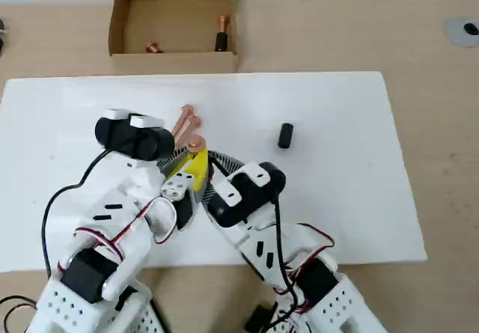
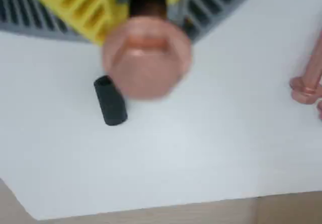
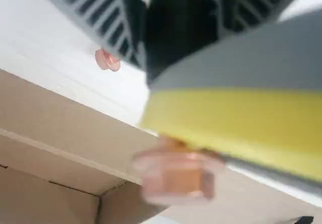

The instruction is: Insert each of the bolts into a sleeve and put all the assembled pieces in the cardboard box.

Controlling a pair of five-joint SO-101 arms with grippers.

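The wooden counter carries a smooth white sheet, and an open cardboard box stands at the sheet's far edge. From above, my two arms meet mid-sheet and cover their own fingertips, so I rely on the wrist cameras. My left hand, with one ribbed yellow finger and one ribbed grey, is pinching a copper bolt. Its round flanged head faces the lens, blurred, and its shank is hidden. My right hand is clamped on a black sleeve between ribbed grey fingers, and the left hand's yellow finger cuts off the sleeve's end. I cannot tell whether bolt and sleeve touch. A spare sleeve, a short cylinder, lies alone on the sheet. Loose bolts lie just beside the hands. The box holds a bare bolt and an assembled piece.
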